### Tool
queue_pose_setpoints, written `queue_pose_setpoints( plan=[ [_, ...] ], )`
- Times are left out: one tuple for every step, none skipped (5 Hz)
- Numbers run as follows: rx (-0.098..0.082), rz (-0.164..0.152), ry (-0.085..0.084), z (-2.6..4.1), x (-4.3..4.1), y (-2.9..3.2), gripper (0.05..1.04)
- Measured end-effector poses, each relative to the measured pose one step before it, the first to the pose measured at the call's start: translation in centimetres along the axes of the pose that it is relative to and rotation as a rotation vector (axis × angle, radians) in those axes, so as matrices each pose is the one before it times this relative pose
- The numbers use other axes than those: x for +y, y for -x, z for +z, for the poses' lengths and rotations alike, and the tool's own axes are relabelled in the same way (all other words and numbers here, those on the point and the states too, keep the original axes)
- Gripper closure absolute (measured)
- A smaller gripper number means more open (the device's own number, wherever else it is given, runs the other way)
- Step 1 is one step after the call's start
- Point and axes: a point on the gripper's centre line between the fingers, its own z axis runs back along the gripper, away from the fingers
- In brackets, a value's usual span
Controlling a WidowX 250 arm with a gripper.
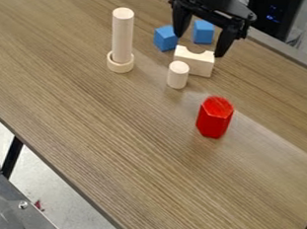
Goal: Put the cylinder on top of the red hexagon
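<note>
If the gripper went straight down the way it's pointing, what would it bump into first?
Probably the notched wooden block, right below the gripper in the picture, though depth is hard to judge here.

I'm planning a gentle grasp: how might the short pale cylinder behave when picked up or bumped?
The short pale cylinder looks like bare wood, so it should feel stiff. Standing upright on the table, it could tip if bumped near the top. Its round side suggests it would probably roll once down.
</note>
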Motion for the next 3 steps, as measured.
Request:
queue_pose_setpoints(
  plan=[
    [0.0354, -0.0020, -0.0029, -1.077, -0.097, 0.542, 0.084],
    [-0.0256, -0.0542, 0.0115, -0.687, 0.555, -0.356, 0.084],
    [-0.0139, 0.0204, -0.0155, -1.858, 0.722, 0.304, 0.084]
  ],
)
